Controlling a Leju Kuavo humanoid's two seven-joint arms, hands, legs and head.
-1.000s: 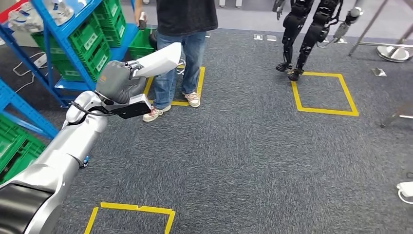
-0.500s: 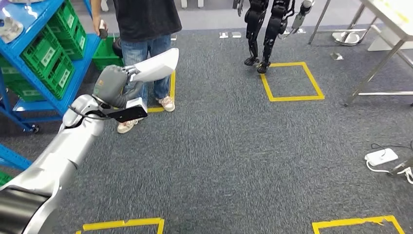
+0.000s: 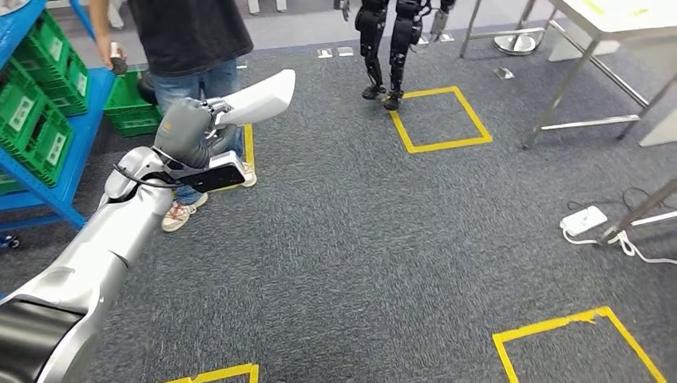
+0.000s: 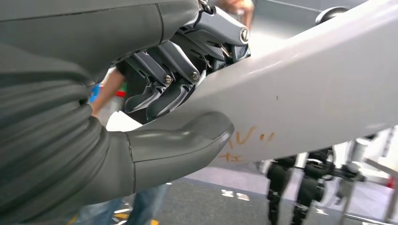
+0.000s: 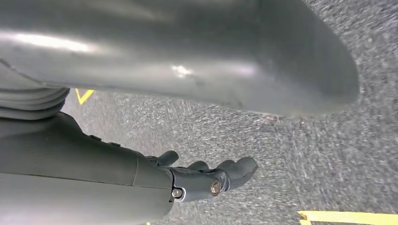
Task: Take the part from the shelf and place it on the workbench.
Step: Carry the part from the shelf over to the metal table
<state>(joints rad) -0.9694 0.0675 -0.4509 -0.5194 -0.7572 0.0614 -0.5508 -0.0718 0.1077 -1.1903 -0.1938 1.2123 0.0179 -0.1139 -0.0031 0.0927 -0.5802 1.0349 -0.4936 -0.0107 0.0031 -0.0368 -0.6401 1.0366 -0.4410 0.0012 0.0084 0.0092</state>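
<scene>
In the head view, the white part [image 3: 257,97] is held up in the air by the left hand [image 3: 185,128], over the grey carpet [image 3: 359,239] and in front of a person [image 3: 192,48] in a dark shirt and jeans. The part is seen as a long, smooth, pale shell that widens toward a cleanly cut far end; its near end is wrapped by the hand. A blue shelf [image 3: 64,159] with green crates [image 3: 36,120] is seen at the left, another dark robot's legs [image 3: 387,48] beyond a yellow taped square [image 3: 439,120], and a metal-legged workbench [image 3: 607,32] at the upper right. A white power strip [image 3: 583,219] with cables is seen on the carpet at the right.

In the left wrist view, the part [image 4: 305,93] is seen close up as a broad, matt white curved surface carrying faint orange handwritten marks and a few small specks. It is clamped between the thick grey thumb [image 4: 183,140] on one face and the darker fingers [image 4: 164,93] on the other.

In the right wrist view, the right hand [image 5: 206,178] is seen over the carpet with nothing in it, its dark fingers curled loosely inward.
</scene>
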